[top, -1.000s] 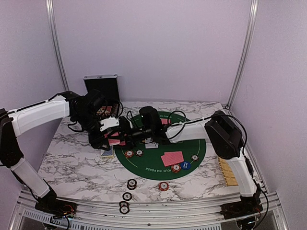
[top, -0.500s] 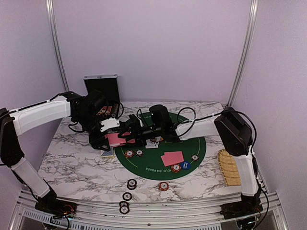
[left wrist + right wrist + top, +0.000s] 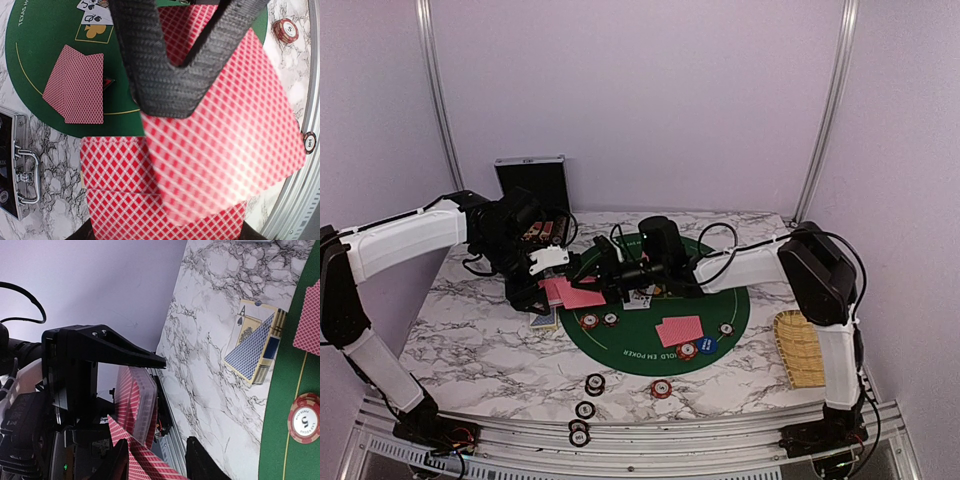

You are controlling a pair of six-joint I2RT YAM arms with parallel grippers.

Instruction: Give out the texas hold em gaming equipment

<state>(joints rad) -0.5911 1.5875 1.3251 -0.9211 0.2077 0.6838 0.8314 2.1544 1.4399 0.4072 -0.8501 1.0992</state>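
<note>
My left gripper [image 3: 542, 285] hangs over the mat's left edge, shut on a deck of red-backed playing cards [image 3: 115, 175]. My right gripper [image 3: 608, 285] faces it from the right. Its jaws are closing on one card [image 3: 145, 460], which sticks out of the deck [image 3: 137, 405] at an angle. In the left wrist view that card [image 3: 235, 135] is blurred under the right gripper's black finger [image 3: 160, 65]. On the green mat [image 3: 750, 300] lie two face-down cards [image 3: 678, 330], face-up cards [image 3: 638, 297], chips [image 3: 590, 321] and a blue button [image 3: 707, 345].
A black case [image 3: 531, 180] stands open at the back left. A bamboo tray [image 3: 798, 350] lies at the right edge. A blue-backed deck [image 3: 545, 318] lies under the left gripper. Several chips [image 3: 594, 384] lie on the marble near the front.
The right gripper has narrowed its jaws and pulled back to the right, drawing one red-backed card out of the deck. The left arm has stayed put.
</note>
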